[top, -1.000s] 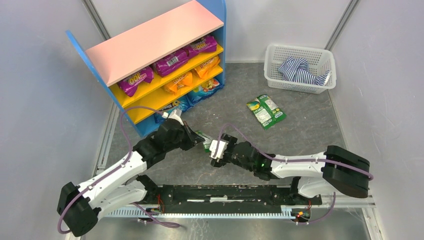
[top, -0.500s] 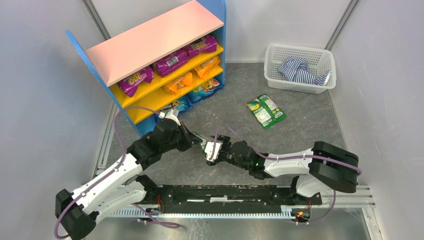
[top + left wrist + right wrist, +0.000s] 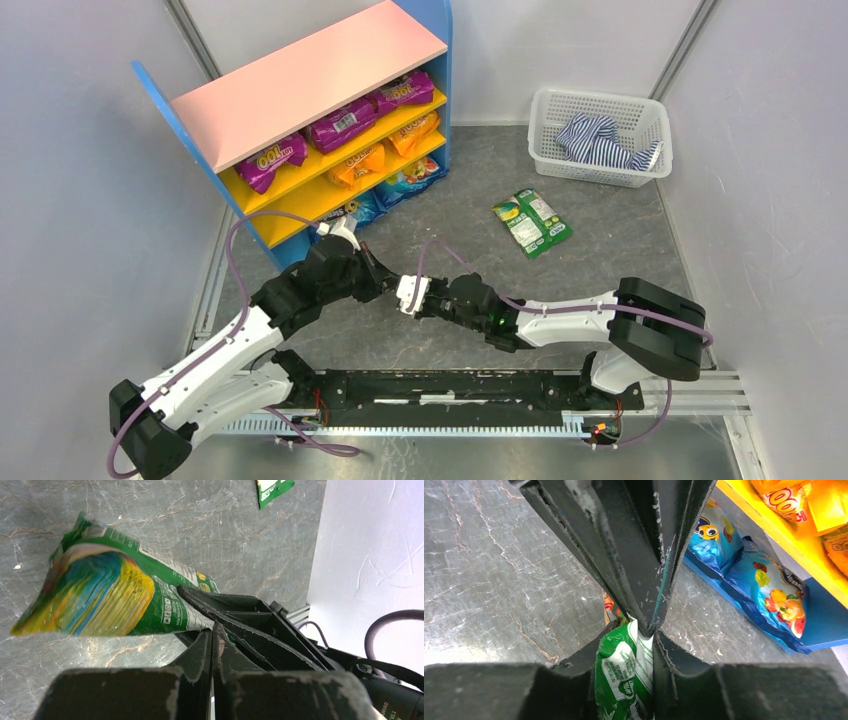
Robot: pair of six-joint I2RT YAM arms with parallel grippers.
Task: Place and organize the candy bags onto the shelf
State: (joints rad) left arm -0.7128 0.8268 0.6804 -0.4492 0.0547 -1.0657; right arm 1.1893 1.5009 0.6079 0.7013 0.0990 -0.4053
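A green candy bag [image 3: 100, 595] hangs just above the grey floor between my two grippers. In the left wrist view my left gripper [image 3: 212, 630] is shut on the bag's edge seam. Its other end [image 3: 626, 675] sits between the fingers of my right gripper [image 3: 634, 630], which press it from both sides. From above, the two grippers [image 3: 385, 283] [image 3: 412, 295] meet tip to tip in front of the shelf [image 3: 310, 80] and hide most of the bag. Purple [image 3: 270, 160] and orange candy bags [image 3: 410, 175] lie on its yellow boards.
One more green candy bag lies on the floor to the right. A white mesh basket [image 3: 600, 135] with a striped cloth stands at the back right. Blue bags [image 3: 764, 590] on the shelf's bottom level are close beyond the right gripper.
My right gripper has moved left up to the left gripper and closed its fingers onto the green bag. The left gripper has stayed shut and barely shifted.
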